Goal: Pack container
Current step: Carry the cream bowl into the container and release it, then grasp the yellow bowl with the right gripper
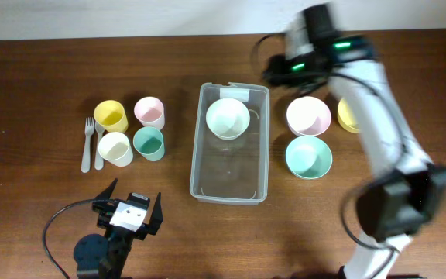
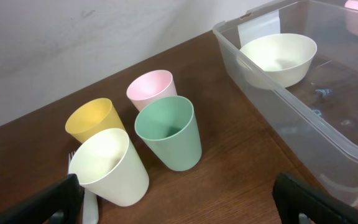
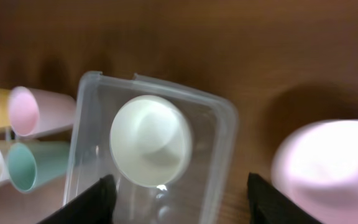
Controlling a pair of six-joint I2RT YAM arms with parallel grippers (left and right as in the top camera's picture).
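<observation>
1. The container stands in the middle of the tabletop, its long side running away from the robot. One white bowl sits upright inside at the far end; the near half is bare.
2. Judging by that, packing is at an early stage. The pink bowl, the teal bowl and a yellow bowl, partly hidden by the arm, wait on the tabletop just right of the container.
3. The right pincer hangs over the far right corner of the container, fingers spread and holding nothing. Its wrist view shows the white bowl below and the pink bowl at the right edge.
4. The next move is probably a reach for the pink bowl, the nearest one. It calls for swinging right, lowering over the rim and pinching one wall. The bowl could then be nested in the white bowl or set in the bare half.
5. The left pincer is released and empty, low at the near left, facing four cups. Beside them lie a fork and a second utensil I cannot identify.
</observation>
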